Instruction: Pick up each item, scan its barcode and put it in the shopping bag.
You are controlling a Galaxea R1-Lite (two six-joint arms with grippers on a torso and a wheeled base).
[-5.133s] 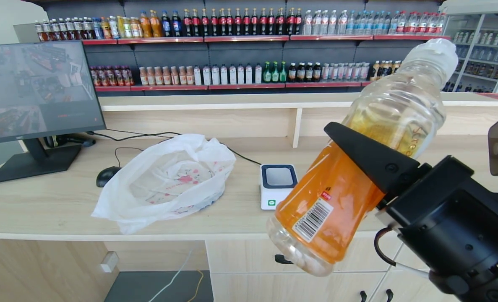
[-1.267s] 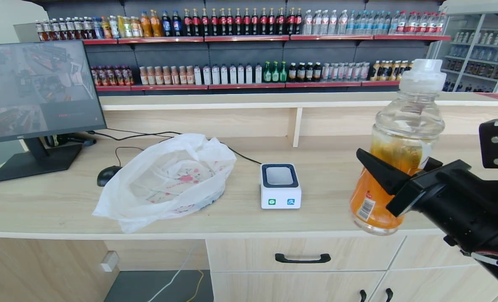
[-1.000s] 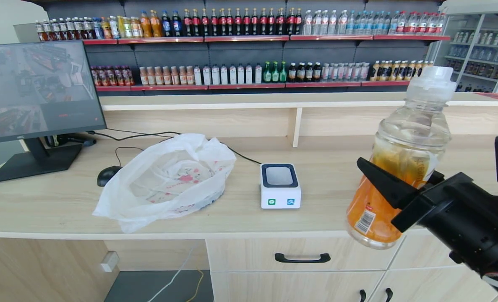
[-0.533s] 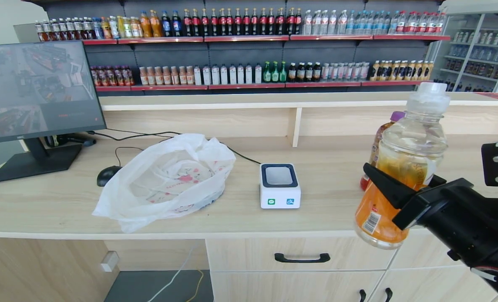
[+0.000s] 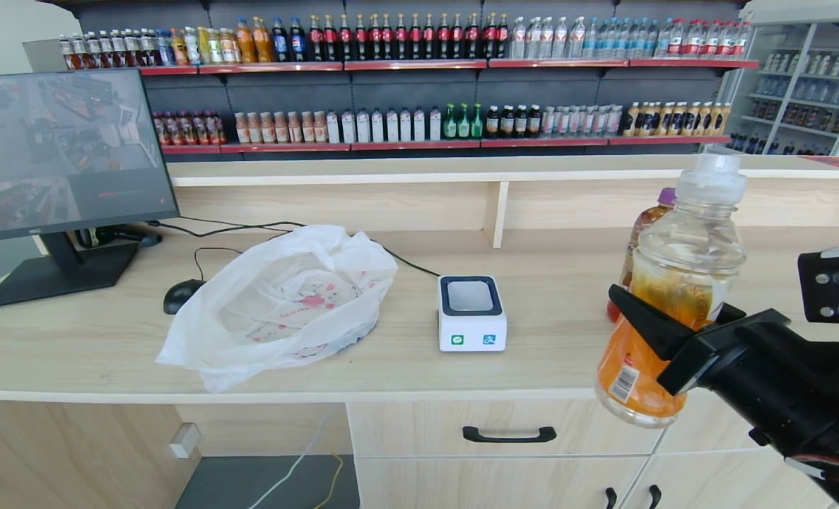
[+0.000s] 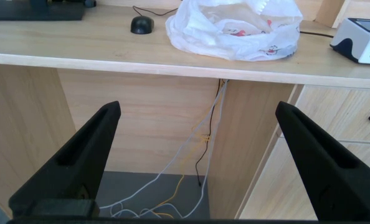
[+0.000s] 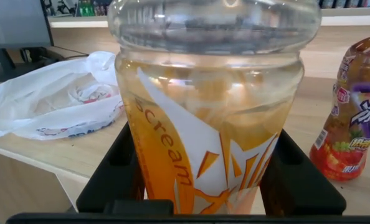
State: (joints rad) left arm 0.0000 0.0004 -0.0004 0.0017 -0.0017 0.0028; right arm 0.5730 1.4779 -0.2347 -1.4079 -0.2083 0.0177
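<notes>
On my head camera the clear plastic bottle of orange drink (image 5: 684, 247) hides most of the purple-capped bottle of amber drink (image 5: 642, 237) behind it. I cannot tell what lies inside the white plastic shopping bag (image 5: 285, 304).

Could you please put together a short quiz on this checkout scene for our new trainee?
1. True or false: the orange drink bottle lies inside the shopping bag.
2. What sits on the counter between the bag and the held bottle? A) mouse; B) scanner; C) monitor.
3. What do the left jaws hold?
Key: 1 false, the right jaws grip it; 2 B; 3 nothing, they stand open.
</notes>
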